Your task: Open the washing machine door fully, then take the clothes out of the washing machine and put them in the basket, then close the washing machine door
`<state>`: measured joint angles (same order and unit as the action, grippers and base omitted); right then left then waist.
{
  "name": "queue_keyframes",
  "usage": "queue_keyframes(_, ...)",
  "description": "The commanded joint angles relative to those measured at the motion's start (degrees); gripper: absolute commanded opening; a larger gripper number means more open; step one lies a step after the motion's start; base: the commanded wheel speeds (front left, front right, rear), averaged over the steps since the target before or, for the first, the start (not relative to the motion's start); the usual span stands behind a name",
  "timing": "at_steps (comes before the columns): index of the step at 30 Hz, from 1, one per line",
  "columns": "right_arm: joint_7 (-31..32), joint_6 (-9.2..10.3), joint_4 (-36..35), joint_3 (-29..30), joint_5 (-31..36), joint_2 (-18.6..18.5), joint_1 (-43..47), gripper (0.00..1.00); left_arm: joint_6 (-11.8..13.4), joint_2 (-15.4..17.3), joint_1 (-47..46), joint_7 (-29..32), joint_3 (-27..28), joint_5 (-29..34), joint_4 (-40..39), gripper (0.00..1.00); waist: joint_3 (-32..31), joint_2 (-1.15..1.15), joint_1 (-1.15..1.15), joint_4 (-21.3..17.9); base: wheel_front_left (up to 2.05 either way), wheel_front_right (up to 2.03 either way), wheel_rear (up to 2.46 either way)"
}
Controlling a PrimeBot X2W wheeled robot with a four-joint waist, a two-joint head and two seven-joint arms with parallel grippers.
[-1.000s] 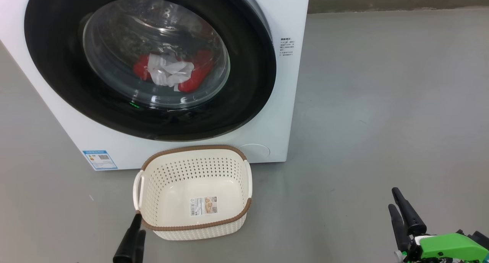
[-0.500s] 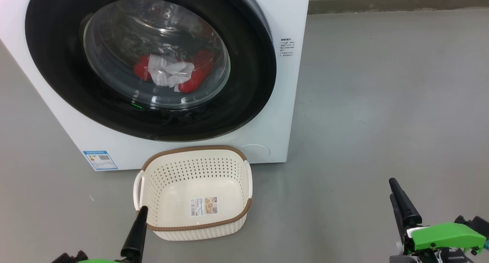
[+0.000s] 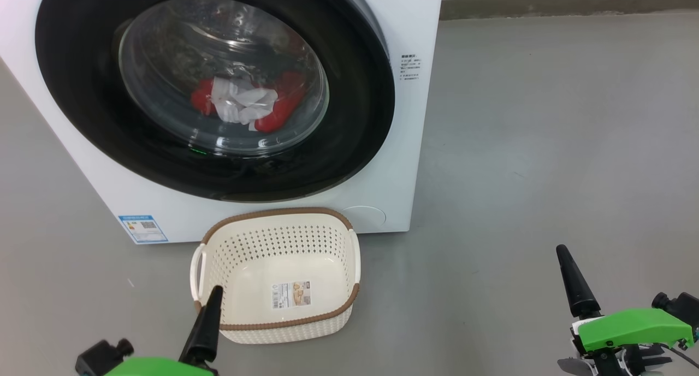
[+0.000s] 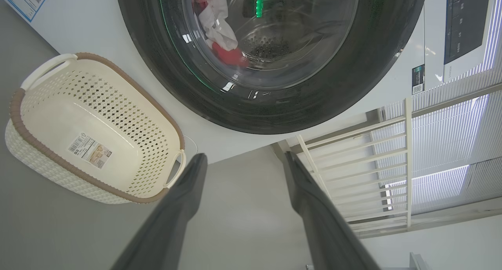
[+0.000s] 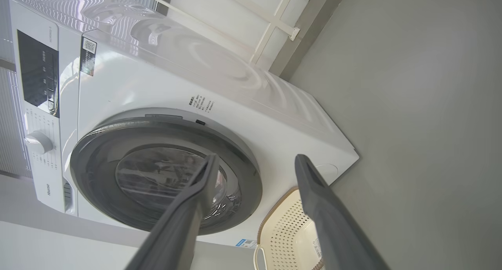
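The washing machine (image 3: 404, 119) stands white and boxy on the floor. Its door (image 3: 355, 119), a glossy black ring around a bulging glass window, lies against the front; a thin grey edge shows along its upper right. Red and white clothes (image 3: 246, 106) lie in the drum behind the glass, also as clothes (image 4: 219, 31). The cream basket (image 3: 273, 212) sits empty on the floor before the machine. My left gripper (image 3: 217, 290) hovers at the basket's near-left corner, open, fingers apart around nothing (image 4: 244, 156). My right gripper (image 3: 560, 249) hangs far right over bare floor, open (image 5: 257, 157).
Grey floor (image 3: 546, 147) stretches to the right of the machine. A dark skirting (image 3: 568, 5) runs along the far wall. A white railing (image 4: 353, 164) stands beside the machine. The control panel (image 5: 37, 74) and a knob (image 5: 38, 142) sit at the machine's top.
Both grippers have moved forward, up the head view. The left fingertip has shifted right onto the basket's near-left corner, and its green wrist has come into view. The right gripper's fingers now overlap.
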<state>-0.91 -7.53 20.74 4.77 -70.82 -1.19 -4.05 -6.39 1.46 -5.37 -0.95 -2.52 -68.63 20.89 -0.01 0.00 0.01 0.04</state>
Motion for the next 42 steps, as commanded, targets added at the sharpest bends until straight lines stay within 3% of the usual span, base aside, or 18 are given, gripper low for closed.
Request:
queue_keyframes(1,-0.79,0.02,-1.52,-0.24,1.97,-0.40,-2.95,1.00,0.50,0.93,-3.44,-0.77,0.21,2.67,-1.53,1.00,0.01,0.00,-0.01,0.01,0.00,0.00,0.00)
queue_keyframes(19,-3.82,0.02,-2.49,-0.43,17.64,-0.67,-4.90,1.00,2.92,0.96,-5.85,-3.80,-1.06,18.10,-2.20,1.00,-0.01,0.00,-0.01,-0.15,0.00,0.00,0.00)
queue_keyframes(42,-7.52,0.03,-2.65,-1.47,34.12,-1.04,-7.29,1.00,5.02,1.10,-8.87,-7.49,-3.13,32.32,-2.84,1.00,-0.19,0.00,-0.01,-0.28,0.00,0.00,0.00)
